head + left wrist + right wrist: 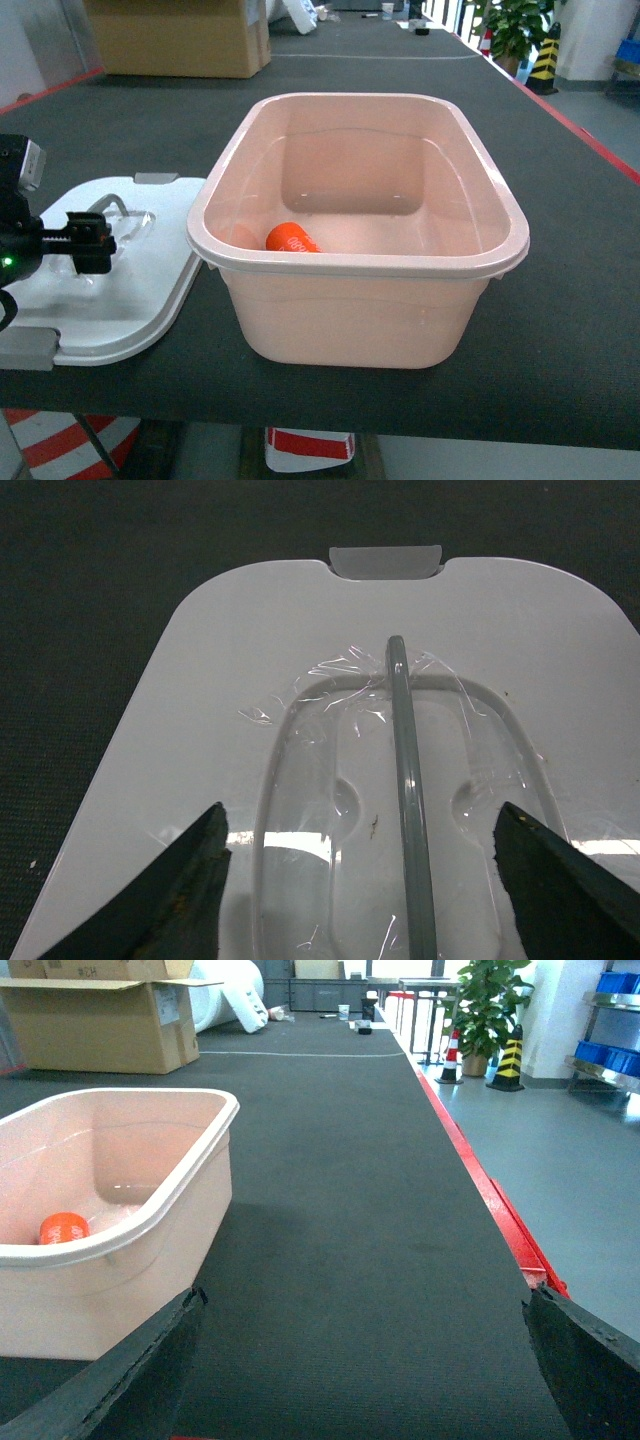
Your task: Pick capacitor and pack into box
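box (360, 230): pink tub mid-worktop, lid off
capacitor (291, 238): orange, lying inside the box by its front-left corner
lid (120, 290): flat just left of the box
left end effector (365, 865): spread wide over the lid's handle (408, 780), empty
right end effector (360, 1360): spread wide, empty, right of the box

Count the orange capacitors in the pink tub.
1. One orange capacitor lies on the floor of the tub, near its front left corner; the front wall may hide others.

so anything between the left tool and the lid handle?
Nothing visible. The left tool hangs open straight above the white lid, its fingers on either side of the grey handle. Only wrinkled clear film lies over the recess around it. The pink box sits beside the lid.
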### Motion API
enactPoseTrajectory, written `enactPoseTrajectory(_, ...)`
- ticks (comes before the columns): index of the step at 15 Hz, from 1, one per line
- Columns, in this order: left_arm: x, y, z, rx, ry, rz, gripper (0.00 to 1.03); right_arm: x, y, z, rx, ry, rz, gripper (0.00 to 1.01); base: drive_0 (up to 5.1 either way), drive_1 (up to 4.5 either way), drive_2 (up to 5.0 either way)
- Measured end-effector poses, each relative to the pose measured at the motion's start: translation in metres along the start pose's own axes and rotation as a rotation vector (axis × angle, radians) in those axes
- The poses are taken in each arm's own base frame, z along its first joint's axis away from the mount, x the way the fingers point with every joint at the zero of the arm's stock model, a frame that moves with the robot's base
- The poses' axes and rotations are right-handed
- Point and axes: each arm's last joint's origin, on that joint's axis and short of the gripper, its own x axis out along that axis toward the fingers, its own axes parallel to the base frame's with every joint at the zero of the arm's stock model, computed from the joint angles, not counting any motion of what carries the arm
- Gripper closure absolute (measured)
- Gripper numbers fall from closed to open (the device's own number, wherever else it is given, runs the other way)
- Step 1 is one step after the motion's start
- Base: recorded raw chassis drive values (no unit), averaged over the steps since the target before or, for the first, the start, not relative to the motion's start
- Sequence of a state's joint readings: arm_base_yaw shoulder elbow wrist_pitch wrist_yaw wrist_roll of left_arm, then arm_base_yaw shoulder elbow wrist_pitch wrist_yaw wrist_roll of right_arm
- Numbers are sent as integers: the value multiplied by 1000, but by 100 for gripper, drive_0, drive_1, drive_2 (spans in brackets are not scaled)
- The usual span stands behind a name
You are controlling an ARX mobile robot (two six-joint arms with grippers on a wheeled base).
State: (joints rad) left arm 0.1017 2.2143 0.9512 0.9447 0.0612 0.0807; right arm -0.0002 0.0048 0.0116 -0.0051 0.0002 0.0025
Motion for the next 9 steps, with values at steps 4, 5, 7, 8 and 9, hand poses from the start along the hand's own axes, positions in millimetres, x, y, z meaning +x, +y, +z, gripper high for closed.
enactPoseTrajectory(4, 0, 0, 2, 18, -16, -20, 93, 0, 0, 0, 0, 0, 0, 3, 0, 0, 0)
enactPoseTrajectory(5, 0, 0, 2, 19, -17, -21, 101, 0, 0, 0, 0, 0, 0, 3, 0, 0, 0)
enactPoseTrajectory(7, -1, 2, 3, 18, -17, -21, 101, 0, 0, 0, 0, 0, 0, 3, 0, 0, 0)
enactPoseTrajectory(8, -3, 3, 6, 14, -15, -16, 101, 0, 0, 0, 0, 0, 0, 3, 0, 0, 0)
enactPoseTrajectory(9, -8, 6, 14, 1, -16, -8, 101, 0, 0, 0, 0, 0, 0, 3, 0, 0, 0)
